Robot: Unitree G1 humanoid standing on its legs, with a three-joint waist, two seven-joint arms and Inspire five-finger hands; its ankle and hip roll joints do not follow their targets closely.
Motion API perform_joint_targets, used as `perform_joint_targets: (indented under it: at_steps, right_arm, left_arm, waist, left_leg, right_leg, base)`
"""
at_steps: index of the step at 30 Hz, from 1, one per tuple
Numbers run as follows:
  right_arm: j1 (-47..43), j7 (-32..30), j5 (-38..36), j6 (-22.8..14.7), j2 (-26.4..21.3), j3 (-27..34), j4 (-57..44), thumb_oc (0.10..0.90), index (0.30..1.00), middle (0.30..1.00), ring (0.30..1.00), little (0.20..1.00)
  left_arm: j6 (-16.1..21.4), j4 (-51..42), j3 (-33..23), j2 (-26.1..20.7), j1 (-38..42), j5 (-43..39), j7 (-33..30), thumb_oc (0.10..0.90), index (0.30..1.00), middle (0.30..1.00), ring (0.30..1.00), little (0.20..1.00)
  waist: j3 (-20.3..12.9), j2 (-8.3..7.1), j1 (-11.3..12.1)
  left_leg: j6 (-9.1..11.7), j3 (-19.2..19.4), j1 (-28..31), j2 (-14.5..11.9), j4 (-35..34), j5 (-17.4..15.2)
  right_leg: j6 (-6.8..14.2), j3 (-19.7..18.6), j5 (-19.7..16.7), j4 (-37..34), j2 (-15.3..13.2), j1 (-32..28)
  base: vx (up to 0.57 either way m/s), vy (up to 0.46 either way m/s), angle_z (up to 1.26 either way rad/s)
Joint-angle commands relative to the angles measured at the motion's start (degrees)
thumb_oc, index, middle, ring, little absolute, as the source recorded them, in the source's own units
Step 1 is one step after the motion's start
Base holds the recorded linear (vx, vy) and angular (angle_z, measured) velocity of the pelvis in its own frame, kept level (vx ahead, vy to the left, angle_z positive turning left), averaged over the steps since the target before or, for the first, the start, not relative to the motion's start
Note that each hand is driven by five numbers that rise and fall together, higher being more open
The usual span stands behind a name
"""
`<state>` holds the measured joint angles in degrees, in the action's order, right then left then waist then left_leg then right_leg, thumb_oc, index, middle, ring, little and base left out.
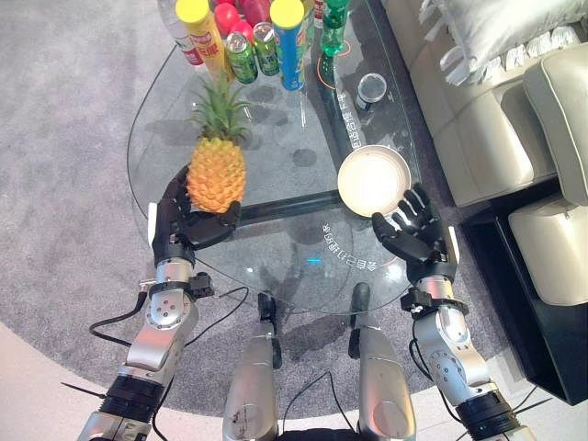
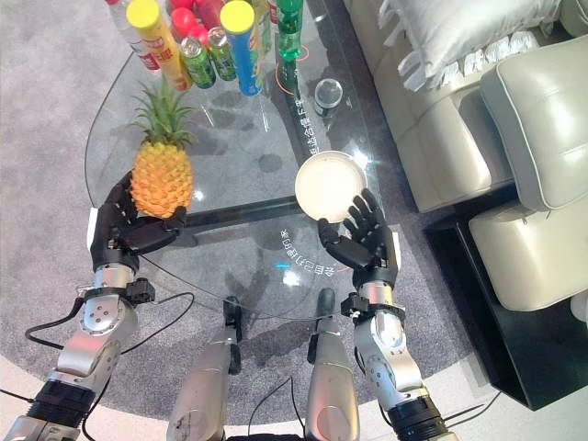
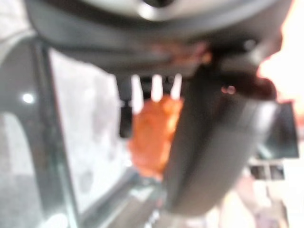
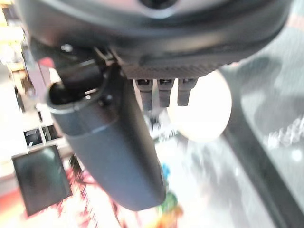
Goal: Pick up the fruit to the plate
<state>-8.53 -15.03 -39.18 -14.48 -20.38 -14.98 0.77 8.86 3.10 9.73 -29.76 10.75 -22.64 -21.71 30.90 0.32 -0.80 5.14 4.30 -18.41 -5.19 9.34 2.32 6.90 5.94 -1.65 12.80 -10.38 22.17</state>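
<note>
Grey carpet [image 1: 64, 119] was seen beneath a rounded glass table [image 1: 276, 266], with a cream sofa [image 1: 478, 101] and its pale cushion [image 1: 496, 28] lying at about two o'clock from the table's middle. At the table's twelve o'clock edge a cluster of containers was gathered: two tall tubes with yellow lids [image 1: 287, 13], green cans [image 1: 242, 57], a green bottle [image 1: 333, 28] and red-capped bottles [image 1: 226, 16]. A small dark-rimmed glass [image 1: 371, 88] was seen at about one o'clock, apart from the cluster.

The pineapple [image 1: 216, 173] was held upright at roughly nine o'clock above the table, its green crown pointing towards twelve. It was gripped by the left hand [image 1: 184, 225], whose fingers were curled round the far side of the fruit while the thumb was pressed across its lower front. In the left wrist view the orange fruit [image 3: 152, 137] was seen past the fingers, beside the thumb [image 3: 209, 156].

The plate [image 1: 372, 179], cream and round, was lying on the glass at about three o'clock, well apart from the pineapple. The right hand [image 1: 413, 234] was positioned by the plate's five o'clock side, its fingers spread and straight, with nothing held; whether the fingertips touched the rim could not be told. In the right wrist view the plate [image 4: 209, 114] was seen beyond the straight fingers [image 4: 164, 92].
</note>
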Motion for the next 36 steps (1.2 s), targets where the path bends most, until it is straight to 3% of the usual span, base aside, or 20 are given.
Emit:
perform_joint_targets:
  at_steps: [1,8,22,27,30,36]
  right_arm:
    - [-4.2,3.7,-2.6,-2.9,0.5,0.3,-7.8,0.8,0.9,0.9,0.9,0.9]
    - [-11.8,2.7,-1.5,-0.9,1.5,-3.1,-7.3,0.8,0.9,0.9,0.9,0.9]
    - [-21.0,6.0,-16.3,0.6,3.7,-7.6,-1.5,0.8,0.9,0.9,0.9,0.9]
    - [-20.8,10.3,-25.3,2.3,4.0,-7.7,0.7,0.8,0.9,0.9,0.9,0.9]
    - [-20.8,10.5,-25.7,2.4,4.0,-7.8,0.9,0.8,0.9,0.9,0.9,0.9]
    - [-21.6,19.2,-36.4,3.6,3.6,-7.8,3.5,0.8,0.9,0.9,0.9,0.9]
  left_arm:
    - [8.2,-8.9,-1.8,-2.3,4.3,4.3,0.9,0.1,0.3,0.3,0.3,0.2]
    - [8.0,-12.4,2.4,-3.1,6.8,7.6,1.9,0.1,0.3,0.3,0.3,0.2]
    - [9.6,-14.1,8.8,-4.5,10.0,7.6,6.4,0.1,0.3,0.3,0.3,0.2]
    - [11.2,-16.6,10.3,-5.7,10.0,9.8,8.5,0.1,0.3,0.3,0.3,0.2]
    - [11.2,-16.6,10.4,-5.7,10.0,9.7,8.6,0.1,0.3,0.3,0.3,0.2]
    - [13.0,-17.5,12.4,-7.2,10.3,8.6,12.4,0.1,0.3,0.3,0.3,0.2]
  waist:
    - [-1.1,-0.82,0.2]
    - [-1.1,-0.34,1.4]
    - [-1.1,0.76,2.7]
    - [-1.1,1.06,2.8]
    - [-1.1,1.07,2.8]
    - [-1.1,1.41,3.1]
  left_leg:
    - [-3.2,1.9,-1.3,8.4,6.1,-5.8]
    - [-3.1,1.3,-1.9,8.7,7.8,-5.9]
    - [-2.9,1.2,-4.2,9.1,10.4,-6.6]
    - [-3.0,1.2,-4.6,9.4,10.5,-6.6]
    - [-3.0,1.2,-4.6,9.4,10.5,-6.6]
    - [-3.2,1.5,-5.0,9.7,11.0,-7.0]
  right_leg:
    - [-4.1,5.2,4.3,-2.3,6.7,-5.5]
    - [-4.7,5.9,4.3,-1.5,6.5,-5.7]
    - [-4.7,6.5,4.2,-0.1,5.7,-3.9]
    - [-4.6,6.6,4.0,0.1,5.5,-3.3]
    - [-4.6,6.5,4.0,0.1,5.5,-3.3]
    - [-4.3,6.5,3.7,0.0,5.2,-3.0]
  base:
    - [0.0,0.0,0.0]
    - [0.0,-0.015,0.02]
    - [0.01,-0.016,0.05]
    - [0.0,0.0,0.0]
    - [0.0,0.0,0.0]
    - [0.03,0.009,0.01]
